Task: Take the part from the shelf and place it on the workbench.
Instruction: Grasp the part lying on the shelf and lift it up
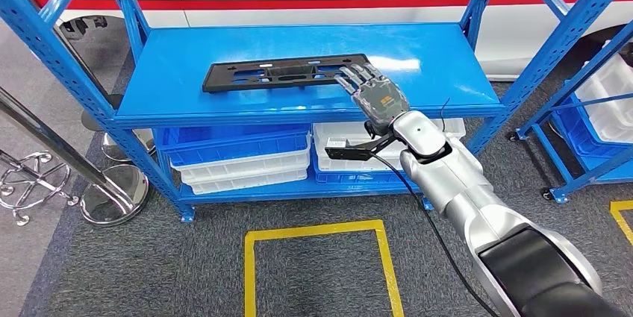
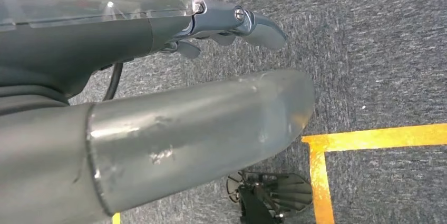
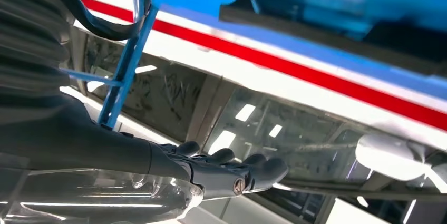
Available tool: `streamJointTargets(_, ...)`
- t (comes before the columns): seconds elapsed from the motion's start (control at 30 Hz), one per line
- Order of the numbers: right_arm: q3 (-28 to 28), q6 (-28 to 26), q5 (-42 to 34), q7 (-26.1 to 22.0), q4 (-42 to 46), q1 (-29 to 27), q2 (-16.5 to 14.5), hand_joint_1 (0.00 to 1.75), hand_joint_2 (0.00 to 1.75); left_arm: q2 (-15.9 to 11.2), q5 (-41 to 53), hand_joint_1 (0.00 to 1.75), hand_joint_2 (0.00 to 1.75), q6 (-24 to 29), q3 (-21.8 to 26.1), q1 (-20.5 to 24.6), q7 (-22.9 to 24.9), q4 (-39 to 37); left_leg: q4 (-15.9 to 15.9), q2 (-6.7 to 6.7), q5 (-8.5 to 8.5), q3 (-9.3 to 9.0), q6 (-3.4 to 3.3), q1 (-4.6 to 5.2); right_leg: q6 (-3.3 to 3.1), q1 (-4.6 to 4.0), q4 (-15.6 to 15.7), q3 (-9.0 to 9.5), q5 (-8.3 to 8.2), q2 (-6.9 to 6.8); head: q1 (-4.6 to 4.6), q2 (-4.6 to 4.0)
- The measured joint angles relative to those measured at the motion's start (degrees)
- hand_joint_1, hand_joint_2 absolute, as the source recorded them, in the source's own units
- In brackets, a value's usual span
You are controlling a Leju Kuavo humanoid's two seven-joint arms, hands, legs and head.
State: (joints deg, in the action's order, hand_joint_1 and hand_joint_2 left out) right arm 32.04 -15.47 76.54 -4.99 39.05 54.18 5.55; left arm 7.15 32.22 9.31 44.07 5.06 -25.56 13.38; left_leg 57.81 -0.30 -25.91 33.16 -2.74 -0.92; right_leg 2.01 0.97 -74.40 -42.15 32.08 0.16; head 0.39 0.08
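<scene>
The right hand (image 1: 375, 92), fingers extended and holding nothing, is above the 3 o'clock end of the flat black plastic part (image 1: 287, 73) on the blue metal shelf (image 1: 186, 97). Below, blue bins (image 1: 224, 144) hold white trays (image 1: 246, 171). The left hand (image 2: 232, 23) hangs with fingers loosely apart, holding nothing.

Right hand (image 1: 377, 93) fingertips overlap the part (image 1: 284, 74)'s near end; contact unclear. Part blurred in right wrist view. Left hand (image 2: 232, 23) mostly hidden behind thumb.
</scene>
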Motion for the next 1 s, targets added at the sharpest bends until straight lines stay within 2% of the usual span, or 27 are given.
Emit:
streamJointTargets(0.03, 0.0, 0.04, 0.0, 0.0, 0.05, -0.15, 0.0, 0.0, 1.75, 0.01, 0.06, 0.0, 0.0, -0.03, 0.08, -0.05, 0.02, 0.0, 0.06, -0.06, -0.36, -0.43, 0.02, 0.01, -0.03, 0.0, 0.86, -0.21, -1.64, -0.01, 0.0, 0.01)
streamJointTargets(0.1, 0.0, 0.14, 0.0, 0.0, 0.31, -0.08, -0.01, 0.0, 1.75, 0.05, 0.12, 0.0, 0.0, -0.08, 0.15, -0.13, 0.04, 0.0, 0.21, -0.16, -1.22, -1.39, 0.25, 0.02, -0.38, -0.08, 7.6, 1.97, -6.61, -0.03, 0.01, 0.01)
streamJointTargets(0.13, 0.0, 0.23, -0.03, 0.0, 0.46, 0.11, -0.03, 0.0, 1.75, 0.1, 0.15, 0.0, 0.0, -0.09, 0.16, -0.06, 0.05, -0.01, 0.35, -0.19, -1.66, -1.71, 0.5, 0.12, -0.63, -0.24, 11.16, 3.41, -8.26, -0.06, 0.01, 0.0)
streamJointTargets(0.17, 0.0, 0.33, -0.05, 0.0, 0.62, 0.31, -0.05, 0.0, 1.75, 0.15, 0.17, 0.0, 0.0, -0.1, 0.18, 0.02, 0.06, -0.01, 0.4, -0.23, -2.0, -1.86, 0.79, 0.19, -0.89, -0.4, 13.61, 4.43, -9.0, -0.09, 0.01, 0.0)
streamJointTargets(0.23, 0.0, 0.57, -0.09, 0.0, 0.87, 0.62, -0.15, 0.0, 1.75, 0.22, 0.21, 0.0, 0.0, -0.11, 0.27, 0.2, 0.12, -0.02, 0.28, -0.23, -2.42, -2.0, 1.42, 0.32, -1.35, -0.72, 15.19, 5.15, -8.53, -0.05, 0.01, -0.01)
streamJointTargets(0.3, -0.01, 0.89, -0.09, 0.01, 1.11, 0.78, -0.21, 0.0, 1.75, 0.21, 0.28, 0.0, 0.0, -0.12, 0.36, 0.27, 0.19, -0.02, 0.29, -0.14, -2.86, -2.23, 2.0, 0.35, -1.86, -0.39, 15.79, 5.74, -8.21, 0.05, 0.0, -0.01)
streamJointTargets(0.33, -0.01, 1.08, -0.1, -0.02, 1.19, 0.91, -0.23, 0.0, 1.75, 0.21, 0.37, 0.0, 0.0, -0.12, 0.39, 0.29, 0.21, -0.02, 1.27, -0.09, -3.41, -1.93, 2.28, 0.33, -2.18, -0.19, 16.15, 6.23, -8.07, 0.04, -0.02, -0.01)
streamJointTargets(0.37, -0.01, 1.27, -0.11, -0.09, 1.24, 1.07, -0.3, 0.0, 1.75, 0.22, 0.44, 0.0, 0.0, -0.12, 0.43, 0.31, 0.22, -0.02, 3.46, -0.06, -4.37, -0.9, 2.54, 0.29, -2.5, 0.02, 16.47, 6.79, -7.88, 0.02, -0.02, 0.0)
streamJointTargets(0.4, -0.01, 1.47, -0.13, -0.2, 1.26, 1.2, -0.39, 0.0, 1.75, 0.23, 0.53, 0.0, 0.0, -0.13, 0.46, 0.31, 0.22, -0.02, 6.87, -0.03, -5.64, 0.9, 2.75, 0.18, -2.77, 0.03, 16.63, 7.24, -7.58, -0.01, -0.02, 0.0)
streamJointTargets(0.47, 0.0, 1.97, -0.16, -0.39, 1.22, 1.27, -0.6, 0.0, 1.75, 0.24, 0.62, 0.0, 0.0, -0.13, 0.51, 0.26, 0.25, -0.02, 14.45, -0.02, -7.74, 5.66, 3.14, 0.04, -3.0, 0.04, 16.67, 8.06, -6.84, -0.02, -0.02, 0.0)
streamJointTargets(0.5, 0.0, 2.13, -0.18, -0.45, 1.19, 1.22, -0.63, 0.0, 1.75, 0.24, 0.66, 0.0, 0.0, -0.13, 0.52, 0.21, 0.28, -0.02, 16.48, -0.01, -7.56, 7.4, 3.31, -0.05, -2.94, 0.07, 16.66, 8.56, -6.42, -0.02, -0.02, 0.0)
streamJointTargets(0.53, 0.0, 2.23, -0.2, -0.47, 1.14, 1.18, -0.65, 0.0, 1.75, 0.23, 0.68, 0.0, 0.0, -0.13, 0.54, 0.15, 0.32, -0.02, 16.31, 0.0, -6.15, 8.1, 3.45, -0.17, -2.8, 0.15, 16.66, 9.14, -5.97, -0.02, -0.02, 0.0)
streamJointTargets(0.57, 0.0, 2.24, -0.22, -0.48, 1.11, 1.18, -0.65, 0.0, 1.75, 0.23, 0.7, 0.0, 0.0, -0.13, 0.55, 0.12, 0.35, -0.02, 13.87, 0.03, -3.69, 7.67, 3.55, -0.31, -2.59, 0.26, 16.63, 9.8, -5.46, -0.01, -0.02, 0.01)
streamJointTargets(0.6, 0.0, 2.25, -0.24, -0.49, 1.09, 1.21, -0.66, 0.0, 1.75, 0.23, 0.71, 0.0, 0.0, -0.13, 0.56, 0.1, 0.37, -0.03, 9.95, 0.09, -0.82, 6.49, 3.61, -0.47, -2.3, 0.37, 16.6, 10.45, -4.92, 0.0, -0.02, 0.0)
streamJointTargets(0.63, 0.0, 2.27, -0.26, -0.5, 1.07, 1.28, -0.66, 0.0, 1.75, 0.23, 0.73, 0.0, 0.0, -0.13, 0.56, 0.1, 0.38, -0.05, 6.22, 0.14, 1.24, 5.1, 3.61, -0.45, -1.9, 0.36, 16.51, 10.96, -4.37, 0.05, -0.02, 0.0)
streamJointTargets(0.67, 0.0, 2.32, -0.27, -0.5, 1.06, 1.35, -0.67, 0.0, 1.75, 0.24, 0.75, 0.0, 0.0, -0.13, 0.57, 0.14, 0.39, -0.07, 3.26, 0.18, 2.28, 3.89, 3.34, -0.39, -1.49, 0.32, 16.43, 11.26, -3.93, 0.11, -0.02, -0.01)
streamJointTargets(0.7, 0.0, 2.37, -0.28, -0.51, 1.05, 1.42, -0.67, 0.0, 1.75, 0.24, 0.79, 0.0, 0.0, -0.13, 0.57, 0.19, 0.39, -0.09, 1.62, 0.19, 2.44, 3.22, 2.99, -0.3, -1.11, 0.19, 16.41, 11.42, -3.66, 0.15, -0.01, -0.01)
streamJointTargets(0.8, 0.0, 2.46, -0.31, -0.51, 1.04, 1.57, -0.67, 0.0, 1.75, 0.24, 0.85, 0.0, 0.0, -0.13, 0.58, 0.25, 0.39, -0.11, 0.71, 0.09, 1.42, 2.34, 1.45, -0.18, -0.2, 0.16, 16.01, 11.74, -3.51, 0.14, 0.0, -0.01)
streamJointTargets(0.83, 0.0, 2.6, -0.34, -0.48, 1.03, 1.69, -0.66, 0.0, 1.75, 0.24, 0.86, 0.0, 0.0, -0.14, 0.58, 0.22, 0.39, -0.11, 0.56, 0.06, 1.22, 1.87, 0.98, -0.2, -0.01, 0.26, 14.97, 11.46, -3.17, 0.1, -0.01, -0.01)
streamJointTargets(0.87, 0.0, 2.85, -0.44, -0.44, 0.99, 1.86, -0.67, 0.0, 1.75, 0.24, 0.93, 0.0, 0.0, -0.14, 0.6, 0.23, 0.38, -0.11, 0.41, 0.03, 1.02, 1.37, 0.56, -0.21, 0.11, 0.31, 12.89, 10.48, -2.37, 0.05, 0.01, -0.01)
streamJointTargets(0.9, 0.0, 3.2, -0.62, -0.41, 0.93, 2.02, -0.68, 0.0, 1.75, 0.24, 1.03, 0.0, 0.0, -0.14, 0.61, 0.27, 0.38, -0.11, 0.29, 0.03, 0.79, 0.99, 0.24, -0.2, 0.14, 0.31, 9.76, 8.72, -1.23, 0.01, 0.01, -0.01)
streamJointTargets(0.97, 0.0, 4.23, -1.28, -0.66, 0.64, 2.24, -0.73, 0.0, 1.75, 0.24, 1.27, 0.0, 0.0, -0.14, 0.64, 0.39, 0.38, -0.11, 0.26, -0.05, 0.22, 0.38, -0.2, 0.01, 0.13, 0.23, 2.46, 3.77, 1.08, -0.01, 0.0, -0.01)
streamJointTargets(1.0, 0.0, 4.78, -1.72, -1.02, 0.46, 2.24, -0.74, 0.0, 1.75, 0.23, 1.38, 0.0, 0.0, -0.15, 0.66, 0.4, 0.37, -0.11, 0.26, -0.13, -0.13, -0.03, -0.31, 0.16, 0.04, 0.18, 0.19, 1.73, 1.31, 0.0, 0.0, -0.01)
